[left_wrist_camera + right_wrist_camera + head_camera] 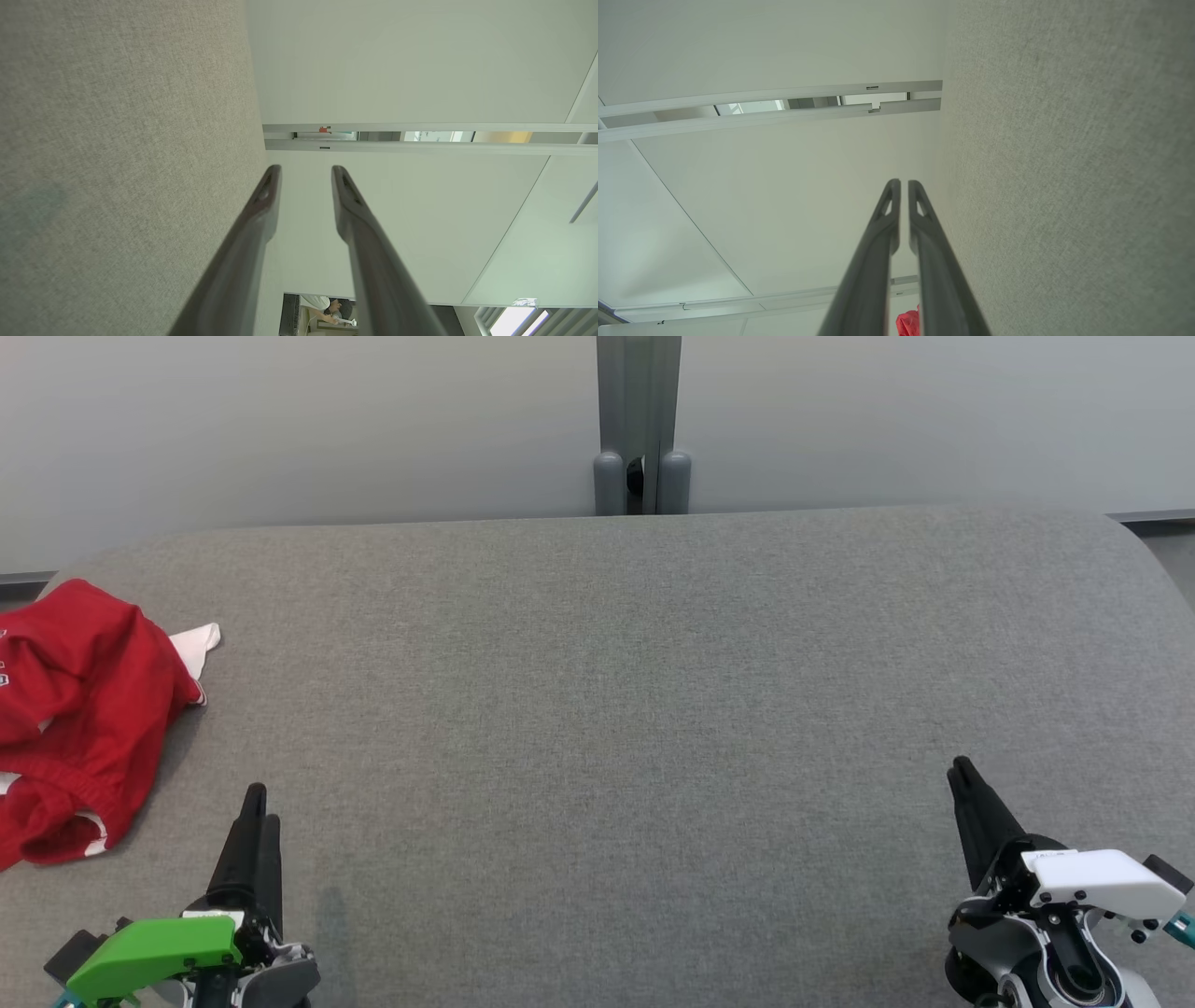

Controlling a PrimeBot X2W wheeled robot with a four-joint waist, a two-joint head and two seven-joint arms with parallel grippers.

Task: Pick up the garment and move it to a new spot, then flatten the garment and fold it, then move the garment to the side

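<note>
**Head view.** Red garment (79,709), crumpled w/ white trim (196,644), lies on the grey fabric-covered table (597,709) at its far-L side. Its L part is cut off by the frame edge, so full shape and type can't be told; the white marks at that edge are illegible. L gripper (258,805) at lower L, near the garment's near end but apart from it. R gripper (960,773) at lower R, well apart from the garment. Each pair of fingers (245,849) overlaps from this angle, so jaw gap can't be read here. Grey post (639,429) behind the table's far edge, against a pale wall (280,420).

**L wrist view.** L gripper (306,171): jaws parted by a moderate gap, nothing between. Person (327,310) at bottom, small, cut by the frame edge, indistinct.

**R wrist view.** R gripper (904,184): jaws all but together, a slit only, holding nothing. A red scrap of the garment (908,323) shows low between the fingers, mostly hidden.
</note>
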